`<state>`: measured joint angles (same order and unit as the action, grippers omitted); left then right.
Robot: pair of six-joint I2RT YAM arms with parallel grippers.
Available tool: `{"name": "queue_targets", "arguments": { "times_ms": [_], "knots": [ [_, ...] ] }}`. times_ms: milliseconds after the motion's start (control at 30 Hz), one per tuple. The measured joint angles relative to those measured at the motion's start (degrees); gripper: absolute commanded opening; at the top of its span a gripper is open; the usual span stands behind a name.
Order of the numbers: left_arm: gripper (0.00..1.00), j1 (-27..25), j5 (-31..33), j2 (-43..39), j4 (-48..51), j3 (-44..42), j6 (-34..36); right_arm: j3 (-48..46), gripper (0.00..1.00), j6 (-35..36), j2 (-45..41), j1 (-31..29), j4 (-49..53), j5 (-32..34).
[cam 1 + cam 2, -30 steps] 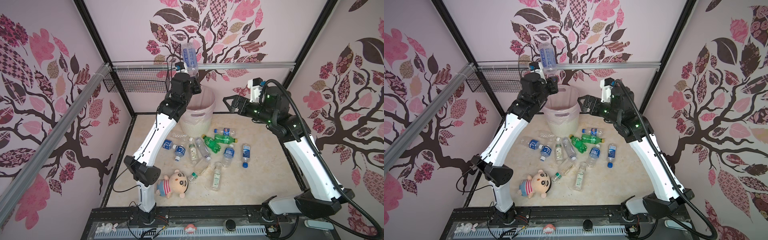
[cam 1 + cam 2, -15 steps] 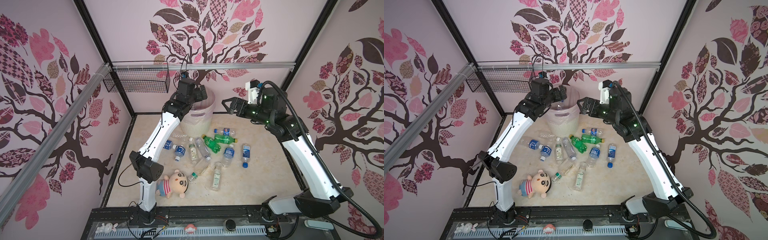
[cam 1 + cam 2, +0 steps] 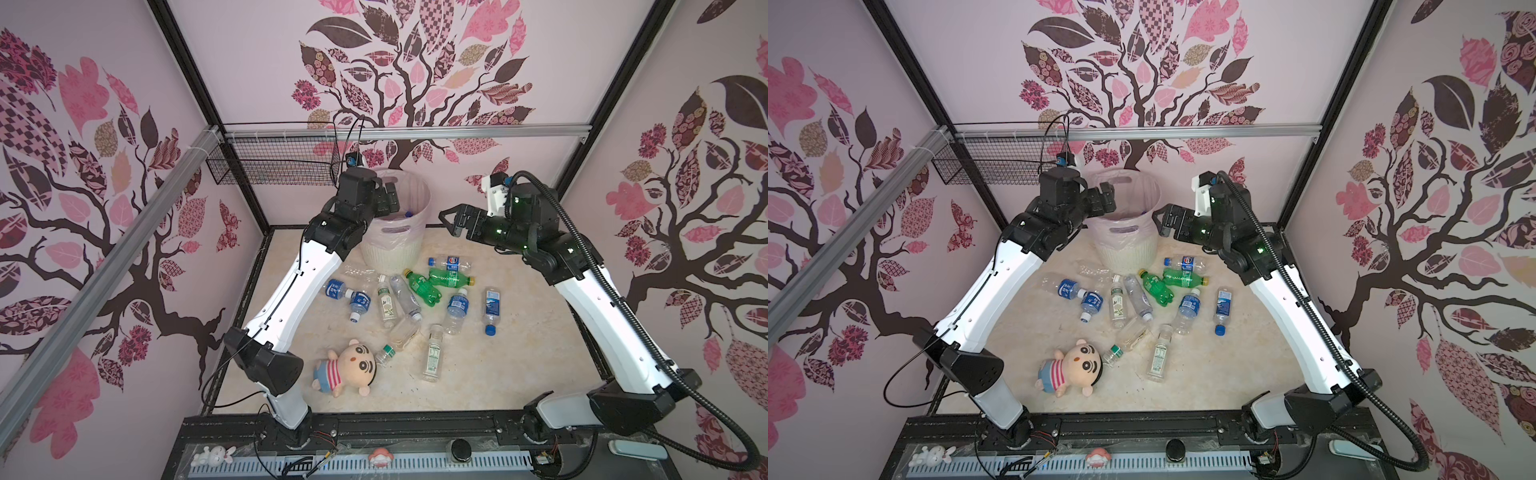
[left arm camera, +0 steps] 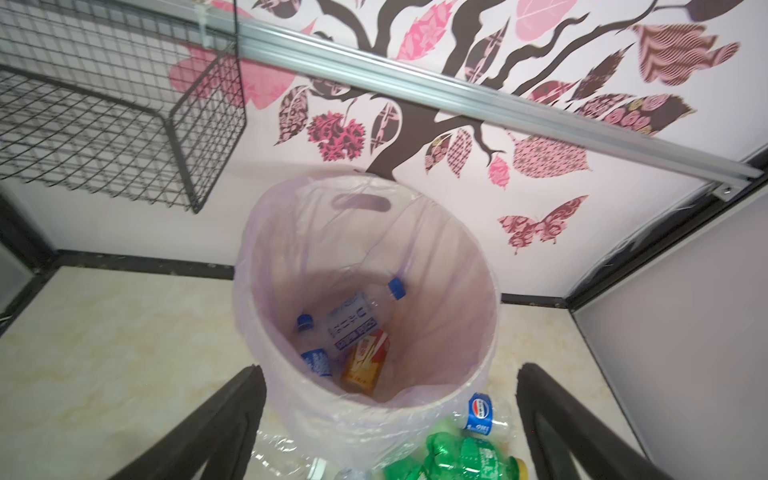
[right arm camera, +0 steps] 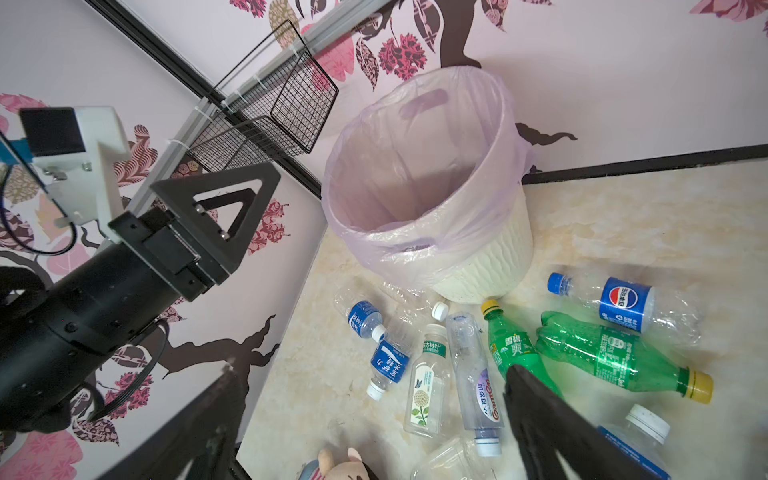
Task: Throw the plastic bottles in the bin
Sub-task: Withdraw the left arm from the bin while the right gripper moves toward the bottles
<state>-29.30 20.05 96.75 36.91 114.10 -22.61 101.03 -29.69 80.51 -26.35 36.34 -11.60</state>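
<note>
The bin, cream-white with a pale pink bag, stands at the back of the floor. My left gripper hangs open and empty over its near rim. In the left wrist view the wide-apart fingers frame the bin, where a clear blue-capped bottle and an orange-labelled one lie. My right gripper is open and empty in the air, right of the bin. Several plastic bottles lie on the floor before the bin, among them two green ones and a blue-labelled one.
A plush doll in a striped shirt lies on the floor at the front, near the left arm's base. A black wire-mesh basket hangs on the back wall, left of the bin. Walls close in on three sides.
A second ago my left gripper held a clear bottle high above the bin. It has since opened and come down to the rim, and the bottle is gone from it. The right arm has barely moved.
</note>
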Motion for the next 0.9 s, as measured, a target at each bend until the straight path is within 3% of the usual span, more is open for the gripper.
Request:
{"name": "queue_targets", "arguments": {
  "times_ms": [133,333,467,700,900],
  "knots": [
    [0.97,2.1,3.4,-6.9,-0.3,-10.8,-1.0,-1.0,1.0,-0.1,0.0,-0.5,0.1,-0.1],
    [0.97,9.5,4.4,-14.5,1.9,-21.9,-6.7,0.5,1.0,0.7,1.3,-4.9,0.9,2.0],
    [0.97,15.8,2.3,-16.7,4.7,-27.7,-12.3,3.7,1.0,3.3,4.3,-10.7,2.8,5.9],
    [0.97,22.3,-3.3,-17.4,6.7,-39.3,-21.3,8.9,1.0,7.3,10.0,-20.8,6.2,11.9],
    [0.97,27.9,-10.5,-11.8,7.2,-41.0,-27.1,9.2,1.0,8.6,12.9,-24.6,8.3,13.7]
  ]
}}
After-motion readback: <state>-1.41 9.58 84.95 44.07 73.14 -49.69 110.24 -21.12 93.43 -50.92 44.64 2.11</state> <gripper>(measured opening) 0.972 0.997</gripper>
